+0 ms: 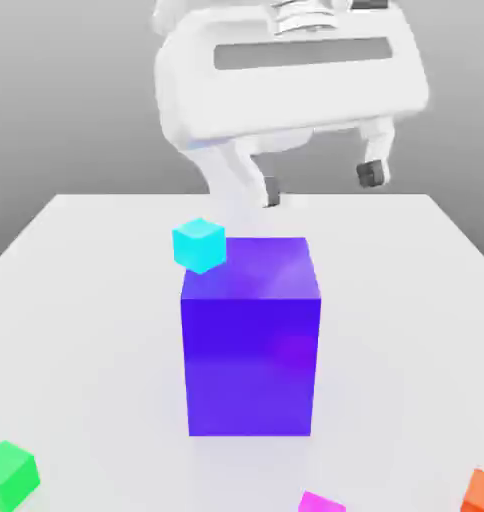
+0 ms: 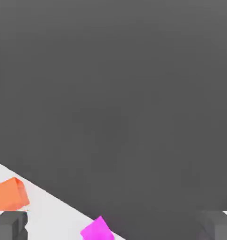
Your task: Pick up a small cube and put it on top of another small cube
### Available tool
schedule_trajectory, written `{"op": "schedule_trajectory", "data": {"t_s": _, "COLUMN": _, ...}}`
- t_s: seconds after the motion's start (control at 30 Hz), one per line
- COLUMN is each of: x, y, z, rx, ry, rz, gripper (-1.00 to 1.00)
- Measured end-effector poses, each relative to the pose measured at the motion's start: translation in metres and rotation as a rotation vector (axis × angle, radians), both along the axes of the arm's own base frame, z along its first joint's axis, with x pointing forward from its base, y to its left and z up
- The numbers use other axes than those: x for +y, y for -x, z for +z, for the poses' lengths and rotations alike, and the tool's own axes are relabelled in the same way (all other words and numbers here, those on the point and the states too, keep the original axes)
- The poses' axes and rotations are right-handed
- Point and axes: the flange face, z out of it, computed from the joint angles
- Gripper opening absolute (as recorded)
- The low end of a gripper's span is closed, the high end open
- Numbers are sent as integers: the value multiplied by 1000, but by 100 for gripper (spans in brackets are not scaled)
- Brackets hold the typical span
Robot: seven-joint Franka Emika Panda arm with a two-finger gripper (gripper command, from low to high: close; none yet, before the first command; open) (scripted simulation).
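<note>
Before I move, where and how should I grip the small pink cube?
Probably best from above, with the open gripper turned to match, pinching two opposite upright sides of the pink cube: its flat faces should suit two fingers, and it sits turned at an angle in the exterior view.

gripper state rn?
Gripper: open, fingers wide apart, holding nothing.
</note>
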Motion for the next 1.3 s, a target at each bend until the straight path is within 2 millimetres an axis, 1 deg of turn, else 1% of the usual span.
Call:
{"op": "schedule_trajectory", "data": {"t_s": 0.17, "x": 23, "y": -17, "z": -84, "rx": 86, "ry": 70, "rz": 168, "gripper": 0}}
{"op": "schedule_trajectory", "data": {"t_s": 0.27, "x": 29, "y": -21, "z": -134, "rx": 133, "ry": 120, "rz": 257, "gripper": 0}}
{"op": "schedule_trajectory", "data": {"t_s": 0.4, "x": 34, "y": -20, "z": -197, "rx": 193, "ry": 196, "rz": 382, "gripper": 0}}
{"op": "schedule_trajectory", "data": {"t_s": 0.53, "x": 36, "y": -13, "z": -255, "rx": 245, "ry": 281, "rz": 505, "gripper": 0}}
{"op": "schedule_trajectory", "data": {"t_s": 0.67, "x": 36, "y": -13, "z": -314, "rx": 255, "ry": 299, "rz": 531, "gripper": 0}}
{"op": "schedule_trajectory", "data": {"t_s": 0.7, "x": 36, "y": -12, "z": -323, "rx": 255, "ry": 298, "rz": 531, "gripper": -100}}
{"op": "schedule_trajectory", "data": {"t_s": 0.87, "x": 36, "y": -12, "z": -324, "rx": 258, "ry": 298, "rz": 532, "gripper": -100}}
{"op": "schedule_trajectory", "data": {"t_s": 0.9, "x": 36, "y": -11, "z": -328, "rx": 258, "ry": 298, "rz": 532, "gripper": -100}}
{"op": "schedule_trajectory", "data": {"t_s": 0.93, "x": 36, "y": -12, "z": -322, "rx": 257, "ry": 298, "rz": 533, "gripper": -100}}
{"op": "schedule_trajectory", "data": {"t_s": 0.97, "x": 36, "y": -12, "z": -312, "rx": 257, "ry": 299, "rz": 533, "gripper": -100}}
{"op": "schedule_trajectory", "data": {"t_s": 1.03, "x": 36, "y": -12, "z": -285, "rx": 257, "ry": 299, "rz": 533, "gripper": -100}}
{"op": "schedule_trajectory", "data": {"t_s": 1.07, "x": 33, "y": -12, "z": -272, "rx": 258, "ry": 298, "rz": 528, "gripper": -100}}
{"op": "schedule_trajectory", "data": {"t_s": 1.1, "x": 11, "y": -15, "z": -264, "rx": 264, "ry": 294, "rz": 497, "gripper": -100}}
{"op": "schedule_trajectory", "data": {"t_s": 1.2, "x": -64, "y": -17, "z": -251, "rx": 281, "ry": 280, "rz": 388, "gripper": -100}}
{"op": "schedule_trajectory", "data": {"t_s": 1.3, "x": -139, "y": -8, "z": -240, "rx": 297, "ry": 264, "rz": 278, "gripper": -100}}
